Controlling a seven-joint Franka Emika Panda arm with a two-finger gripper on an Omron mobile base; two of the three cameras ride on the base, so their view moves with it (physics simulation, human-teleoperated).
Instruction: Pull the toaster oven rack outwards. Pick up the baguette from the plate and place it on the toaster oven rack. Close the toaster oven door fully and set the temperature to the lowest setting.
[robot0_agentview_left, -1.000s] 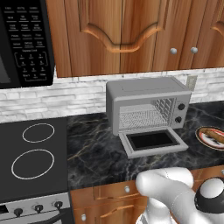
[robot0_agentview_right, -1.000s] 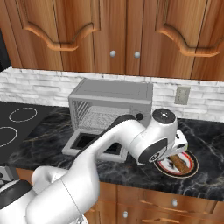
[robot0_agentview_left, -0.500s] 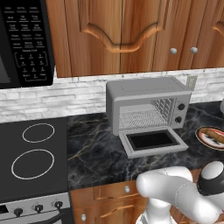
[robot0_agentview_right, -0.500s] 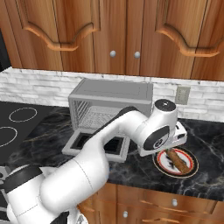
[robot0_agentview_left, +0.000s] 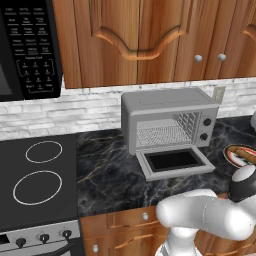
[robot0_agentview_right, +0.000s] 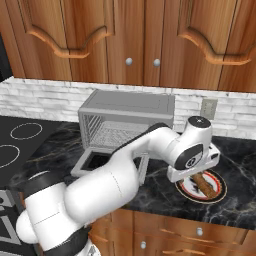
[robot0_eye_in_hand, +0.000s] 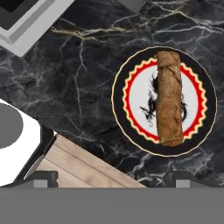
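The light-grey toaster oven (robot0_agentview_left: 170, 107) (robot0_agentview_right: 127, 107) stands on the dark marble counter. Its door (robot0_agentview_left: 172, 161) (robot0_agentview_right: 90, 161) lies dropped flat, and the wire rack (robot0_agentview_left: 162, 134) (robot0_agentview_right: 112, 134) sits inside the cavity. To its right is the plate (robot0_agentview_right: 216, 191) (robot0_eye_in_hand: 131, 100) (robot0_agentview_left: 231, 152) with the baguette (robot0_eye_in_hand: 169, 98) (robot0_agentview_right: 204, 182) (robot0_agentview_left: 246, 154) lying on it. My gripper (robot0_agentview_right: 192, 176) (robot0_eye_in_hand: 113, 178) hovers over the plate's near side. It is open, its fingertips (robot0_eye_in_hand: 43, 177) wide apart with nothing between them.
A black microwave (robot0_agentview_left: 25, 45) hangs upper left above a black stovetop (robot0_agentview_left: 40, 175). Two dark knobs (robot0_agentview_left: 205, 129) sit on the oven's right front. Wooden cabinets (robot0_agentview_right: 135, 40) run above. The counter's front edge (robot0_eye_in_hand: 87, 168) lies just under my hand.
My hand has shifted right and moved up in the left view. The baguette still shows beside it. Oven, door and plate have not moved.
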